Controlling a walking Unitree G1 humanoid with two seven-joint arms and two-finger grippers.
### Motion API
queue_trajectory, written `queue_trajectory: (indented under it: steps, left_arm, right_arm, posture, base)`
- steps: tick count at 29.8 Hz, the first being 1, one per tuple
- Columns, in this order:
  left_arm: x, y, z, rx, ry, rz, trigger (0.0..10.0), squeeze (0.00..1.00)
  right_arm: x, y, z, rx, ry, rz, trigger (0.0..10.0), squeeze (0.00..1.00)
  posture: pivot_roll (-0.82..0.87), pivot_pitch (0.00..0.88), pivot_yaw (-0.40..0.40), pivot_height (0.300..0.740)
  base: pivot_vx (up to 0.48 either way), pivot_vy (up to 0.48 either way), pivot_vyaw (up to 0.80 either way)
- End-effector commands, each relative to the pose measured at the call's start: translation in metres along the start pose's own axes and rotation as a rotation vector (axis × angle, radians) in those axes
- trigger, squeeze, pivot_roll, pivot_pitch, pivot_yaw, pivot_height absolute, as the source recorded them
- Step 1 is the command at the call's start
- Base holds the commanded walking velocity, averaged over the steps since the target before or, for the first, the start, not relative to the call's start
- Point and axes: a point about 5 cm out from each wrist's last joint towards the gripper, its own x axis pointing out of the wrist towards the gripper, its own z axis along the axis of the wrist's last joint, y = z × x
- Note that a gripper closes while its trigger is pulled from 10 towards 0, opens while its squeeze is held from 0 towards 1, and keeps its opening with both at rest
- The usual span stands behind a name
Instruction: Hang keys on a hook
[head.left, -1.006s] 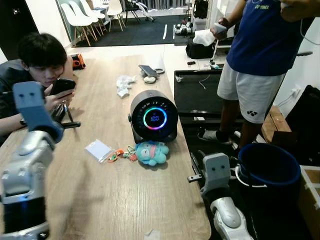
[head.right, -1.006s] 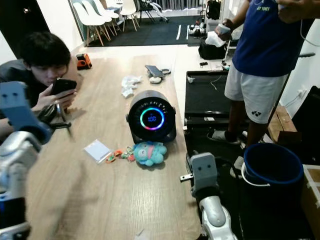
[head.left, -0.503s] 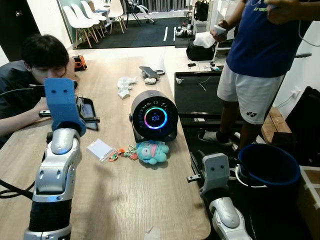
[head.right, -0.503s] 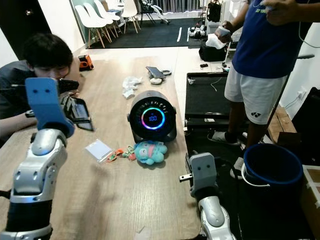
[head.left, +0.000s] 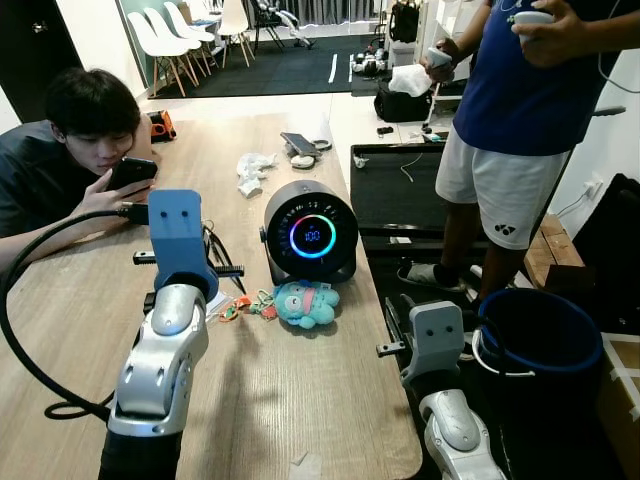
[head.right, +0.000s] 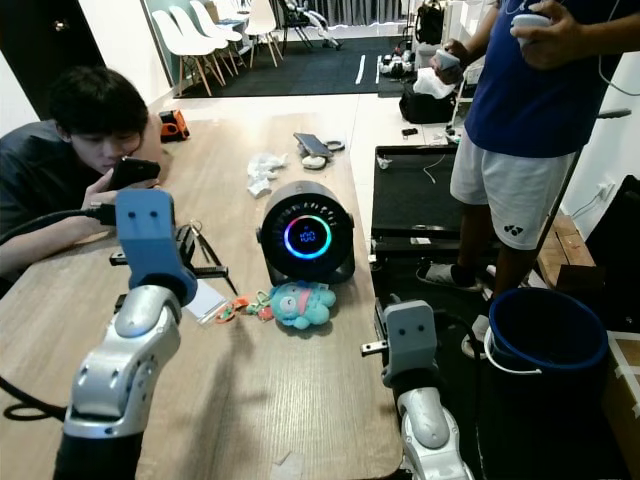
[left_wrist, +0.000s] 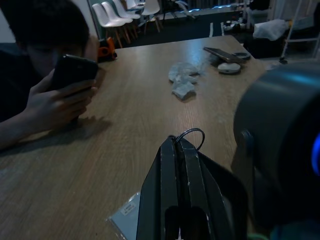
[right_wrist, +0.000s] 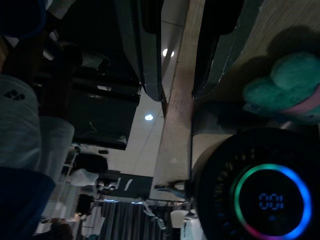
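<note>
Keys, an orange-tagged bunch clipped to a teal plush toy, flat on the long wooden table, just in front of the round black speaker with a glowing ring. Left gripper raised over the table just beside the keys, above a white card. Right gripper low off the table's right edge, beside a dark blue bucket. Seated person with a phone at the table's far left; standing person beyond the right edge.

Left wrist view: black fingers pressed together, a small wire loop held between them at their tips; card below, speaker close alongside.

Right wrist view: fingers spread apart, empty; plush and speaker ahead.

No hook visible anywhere.

Likely trouble: jaws shut cannot take the keys until parted; a careless descent could catch the card instead, or nudge the speaker standing so near. Dragging the plush along with the bunch also probable.

Open table toward the robot and leftward; right edge close, with a drop to the floor.
</note>
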Motion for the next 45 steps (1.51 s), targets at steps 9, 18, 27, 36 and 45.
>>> queue_trajectory:
  steps: [9, 18, 27, 36, 45]
  left_arm:
    - [-0.015, 0.006, -0.035, 0.018, 0.009, 0.089, 10.0, 0.0]
    - [-0.017, 0.004, -0.05, 0.043, 0.033, 0.064, 10.0, 0.0]
    - [-0.017, 0.002, -0.052, 0.053, 0.022, 0.056, 10.0, 0.0]
    - [-0.017, 0.002, -0.053, 0.06, 0.015, 0.054, 10.0, 0.0]
    - [-0.017, 0.003, -0.052, 0.068, 0.008, 0.054, 10.0, 0.0]
  right_arm:
    - [-0.004, -0.008, 0.003, -0.013, -0.027, -0.059, 10.0, 0.0]
    - [-0.005, -0.007, 0.002, -0.01, -0.023, -0.055, 10.0, 0.0]
    - [-0.006, -0.005, 0.0, -0.006, -0.011, -0.046, 10.0, 0.0]
    - [-0.006, -0.002, -0.001, -0.004, -0.006, -0.037, 10.0, 0.0]
    - [-0.005, -0.001, -0.002, -0.002, -0.004, -0.033, 10.0, 0.0]
  posture:
    - [0.03, 0.116, 0.11, 0.74]
    - [0.03, 0.116, 0.107, 0.74]
    - [0.03, 0.12, 0.107, 0.74]
    - [0.04, 0.122, 0.107, 0.74]
    - [0.04, 0.122, 0.107, 0.74]
  base:
    - [0.0, 0.0, 0.0]
    - [0.0, 0.0, 0.0]
    - [0.0, 0.0, 0.0]
    - [0.0, 0.0, 0.0]
    - [0.0, 0.0, 0.0]
